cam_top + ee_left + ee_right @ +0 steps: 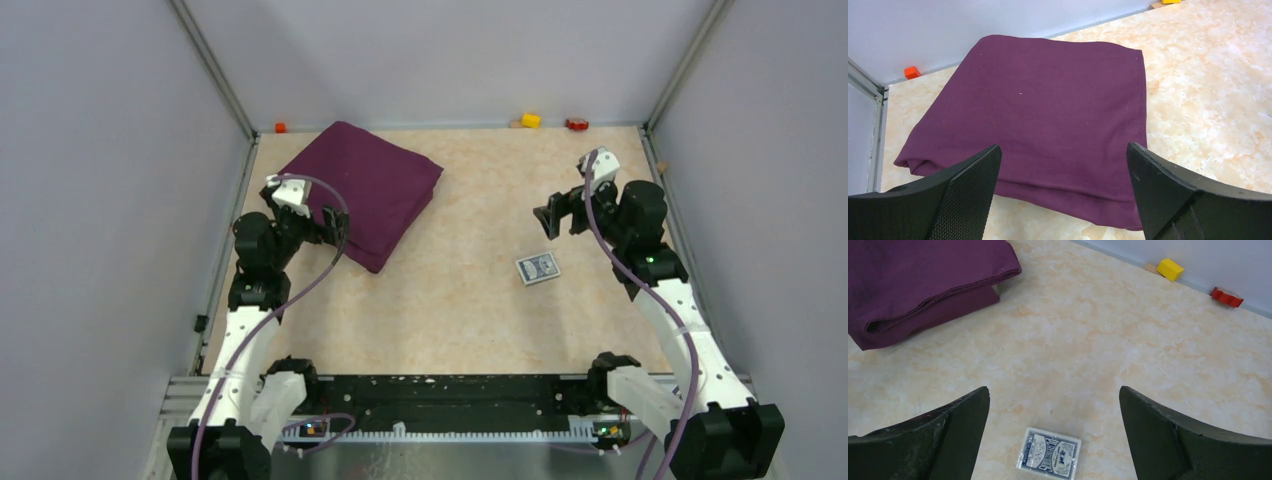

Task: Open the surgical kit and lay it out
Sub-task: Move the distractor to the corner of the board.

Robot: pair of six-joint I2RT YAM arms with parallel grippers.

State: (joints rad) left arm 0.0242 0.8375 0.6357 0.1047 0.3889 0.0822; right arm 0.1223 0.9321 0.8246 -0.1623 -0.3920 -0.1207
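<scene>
The surgical kit is a folded dark purple cloth bundle lying closed at the back left of the table. My left gripper hovers at its near edge, open and empty. In the left wrist view the bundle fills the space beyond the wide-apart fingers of the left gripper. My right gripper hangs open over the right half of the table, well away from the bundle. In the right wrist view the right gripper holds nothing, and the bundle lies at the upper left.
A small blue-white card packet lies on the table below the right gripper. Along the back wall sit an orange block, a yellow block and a red block. Walls enclose the table on three sides.
</scene>
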